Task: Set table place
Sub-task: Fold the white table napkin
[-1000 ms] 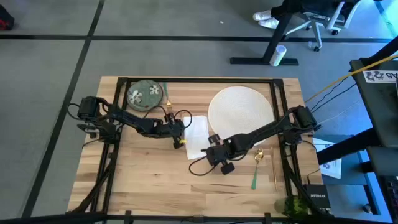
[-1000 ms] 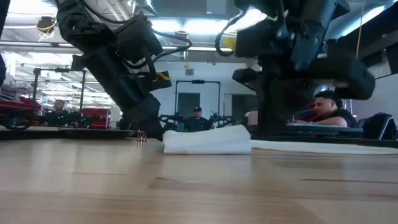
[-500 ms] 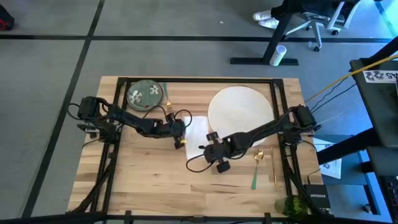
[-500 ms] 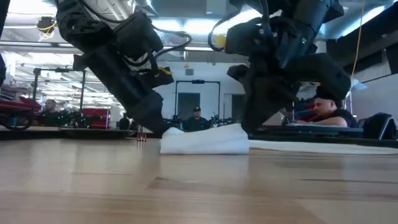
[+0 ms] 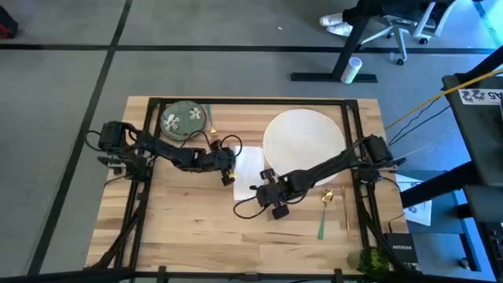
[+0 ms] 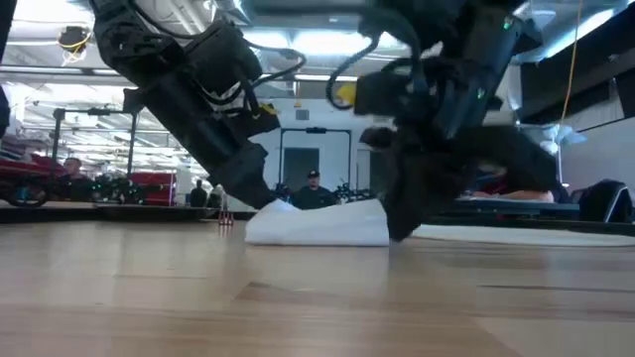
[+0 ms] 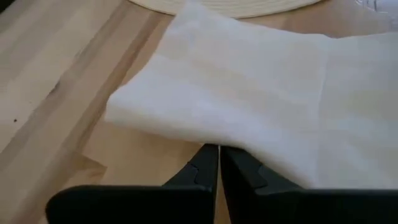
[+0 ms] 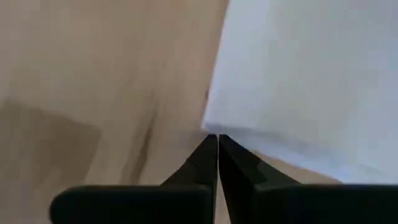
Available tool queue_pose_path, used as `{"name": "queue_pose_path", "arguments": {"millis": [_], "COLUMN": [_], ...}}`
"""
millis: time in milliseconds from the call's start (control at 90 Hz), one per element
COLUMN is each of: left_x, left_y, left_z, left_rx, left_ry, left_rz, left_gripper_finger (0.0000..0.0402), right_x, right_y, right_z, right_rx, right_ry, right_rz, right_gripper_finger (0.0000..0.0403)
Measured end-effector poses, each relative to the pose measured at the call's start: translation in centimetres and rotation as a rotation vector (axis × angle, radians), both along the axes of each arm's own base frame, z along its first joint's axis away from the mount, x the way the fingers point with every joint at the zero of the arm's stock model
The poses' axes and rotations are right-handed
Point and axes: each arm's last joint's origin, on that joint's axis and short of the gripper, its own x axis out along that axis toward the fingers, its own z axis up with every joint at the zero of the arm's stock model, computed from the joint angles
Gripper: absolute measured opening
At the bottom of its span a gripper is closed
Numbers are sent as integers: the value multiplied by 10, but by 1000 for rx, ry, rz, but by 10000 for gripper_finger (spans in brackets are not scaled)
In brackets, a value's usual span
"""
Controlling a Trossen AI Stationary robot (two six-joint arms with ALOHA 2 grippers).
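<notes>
napkin (image 5: pixel 248 169): mid-counter (image 5: pixel 189 228), beside plate (image 5: pixel 305 140) | soft, light, slides, bunches | left gripper (image 7: pixel 217 163) and right gripper (image 8: pixel 217 149): fingers closed together at opposite edges, gripping nothing | best hold: pinch a corner

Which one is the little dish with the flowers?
Find the wooden table, then its far left corner, behind the left arm. The small green dish sits there, apart from the big plate. It alone is green with white flowers; the plate is plain white.
</notes>
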Motion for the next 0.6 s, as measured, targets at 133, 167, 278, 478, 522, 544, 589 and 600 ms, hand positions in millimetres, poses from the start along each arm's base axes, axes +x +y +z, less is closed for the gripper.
{"name": "queue_pose_path", "arguments": {"millis": [133, 167, 278, 478, 522, 544, 589, 600], "left_x": [0, 0, 0, -1, -1, -2, -2, -2], "left_y": [0, 0, -1, 0, -1, -1, -1, -1], "left_z": [0, 0, -1, -1, -1, -2, -2, -2], "left_rx": [-5, -6, -11, -16, -16, -16, -18, -19], "left_ry": [1, 3, 4, 11, 16, 19, 21, 20], "left_rz": [-2, -2, 1, 6, 6, 6, 8, 9], "left_gripper_finger": [0, 0, 0, 0, 0, 0, 0, 0], "right_x": [3, 3, 1, -1, -2, -2, -3, -3], "right_y": [1, 0, 2, 2, 5, 6, 8, 9], "right_z": [-4, -4, -2, -1, -1, -1, -1, -1], "right_rx": [-9, -20, -45, -68, -78, -90, -119, -126], "right_ry": [-14, -15, -20, -26, -32, -39, -56, -60], "right_rz": [-10, -21, -43, -81, -99, -110, -134, -138], "right_gripper_finger": [0, 0, 0, 0, 0, 0, 0, 0]}}
